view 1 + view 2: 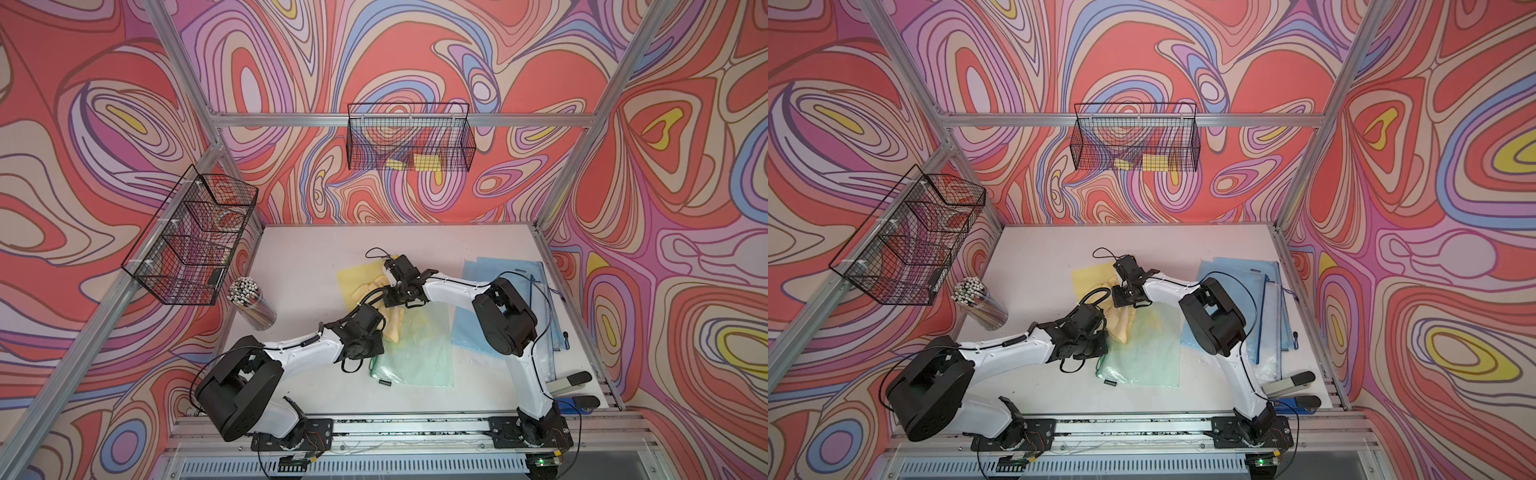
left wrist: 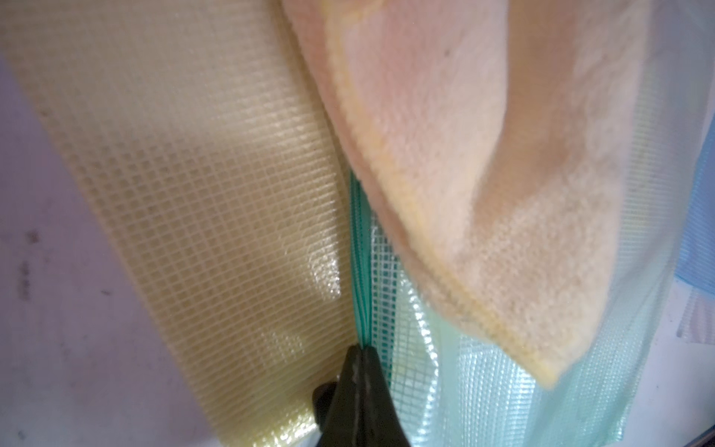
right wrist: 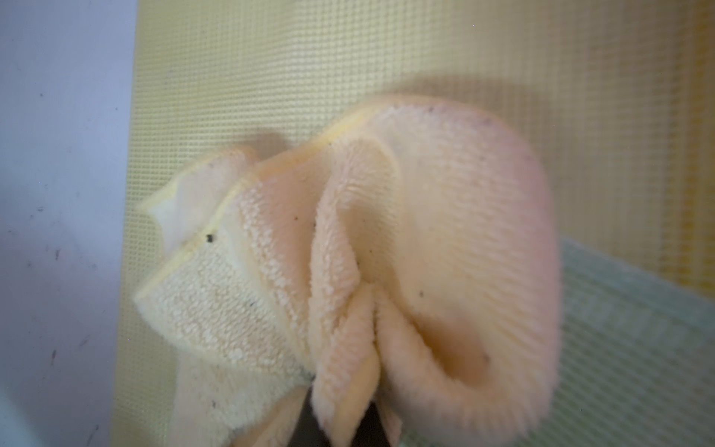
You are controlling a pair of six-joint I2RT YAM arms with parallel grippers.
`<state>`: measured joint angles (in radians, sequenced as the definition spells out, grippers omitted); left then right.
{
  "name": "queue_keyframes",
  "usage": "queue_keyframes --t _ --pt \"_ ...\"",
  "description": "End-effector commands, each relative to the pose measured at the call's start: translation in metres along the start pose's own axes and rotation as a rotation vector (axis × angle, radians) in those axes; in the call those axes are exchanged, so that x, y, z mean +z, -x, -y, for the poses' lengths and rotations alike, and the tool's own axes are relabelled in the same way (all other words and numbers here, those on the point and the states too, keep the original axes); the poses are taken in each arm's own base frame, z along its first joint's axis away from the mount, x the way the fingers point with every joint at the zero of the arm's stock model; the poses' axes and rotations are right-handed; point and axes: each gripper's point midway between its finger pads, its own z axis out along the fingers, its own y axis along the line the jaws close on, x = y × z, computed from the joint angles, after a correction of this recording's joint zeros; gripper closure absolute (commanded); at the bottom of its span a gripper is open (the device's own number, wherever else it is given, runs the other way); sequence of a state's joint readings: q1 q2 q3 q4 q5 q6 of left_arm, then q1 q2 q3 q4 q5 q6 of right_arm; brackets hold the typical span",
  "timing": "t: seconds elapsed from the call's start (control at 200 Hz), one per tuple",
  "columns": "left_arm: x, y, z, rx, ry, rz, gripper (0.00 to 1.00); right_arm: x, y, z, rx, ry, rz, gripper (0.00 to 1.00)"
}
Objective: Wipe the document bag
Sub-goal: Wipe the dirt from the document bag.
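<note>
A yellow mesh document bag lies flat at mid-table. A green mesh document bag overlaps its near end. A pale yellow cloth is bunched on top of the two bags. My right gripper is shut on the cloth, with the folds resting on the yellow bag. My left gripper is shut on the green bag's zipper edge. In both top views the wrists hide the fingertips of both grippers.
Blue document bags are stacked at the right side of the table. A clear jar of pens stands at the left edge. Wire baskets hang on the left frame and on the back wall. Two staplers lie at the near right.
</note>
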<state>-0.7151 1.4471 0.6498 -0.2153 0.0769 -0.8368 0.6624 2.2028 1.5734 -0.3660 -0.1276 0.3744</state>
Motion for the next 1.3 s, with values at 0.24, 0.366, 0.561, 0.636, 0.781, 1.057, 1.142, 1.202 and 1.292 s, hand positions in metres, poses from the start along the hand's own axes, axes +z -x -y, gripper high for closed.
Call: queue_keyframes --t 0.24,0.366,0.561,0.636,0.781,1.057,1.142,1.202,1.292 --pt "-0.004 -0.005 -0.01 0.016 0.048 -0.013 1.0 -0.046 -0.015 0.156 0.244 -0.212 0.003 1.0" --pt "0.0 -0.006 -0.01 0.015 0.05 -0.024 1.0 -0.074 -0.017 0.166 0.238 -0.229 0.015 1.0" --pt "0.007 0.0 -0.001 0.016 0.035 -0.02 1.0 -0.082 -0.033 0.077 0.166 -0.055 0.007 1.0" --pt "0.007 0.003 0.001 0.02 0.036 -0.019 1.0 -0.071 -0.052 0.035 0.103 -0.03 -0.034 1.0" --pt "0.004 0.011 0.006 0.028 0.037 0.002 1.0 -0.047 -0.092 -0.015 0.134 0.083 -0.097 1.0" --pt "-0.005 0.013 0.002 0.055 0.074 0.004 1.0 -0.04 -0.117 0.045 0.205 -0.055 -0.113 1.0" --pt "-0.006 0.013 -0.001 0.057 0.086 0.01 1.0 -0.05 -0.113 0.09 0.267 -0.101 -0.099 1.0" --pt "-0.007 0.012 -0.003 0.056 0.091 0.009 1.0 -0.059 -0.11 0.125 0.313 -0.138 -0.088 1.0" --pt "-0.009 0.01 -0.007 0.053 0.096 0.012 1.0 -0.074 -0.106 0.172 0.376 -0.18 -0.07 1.0"
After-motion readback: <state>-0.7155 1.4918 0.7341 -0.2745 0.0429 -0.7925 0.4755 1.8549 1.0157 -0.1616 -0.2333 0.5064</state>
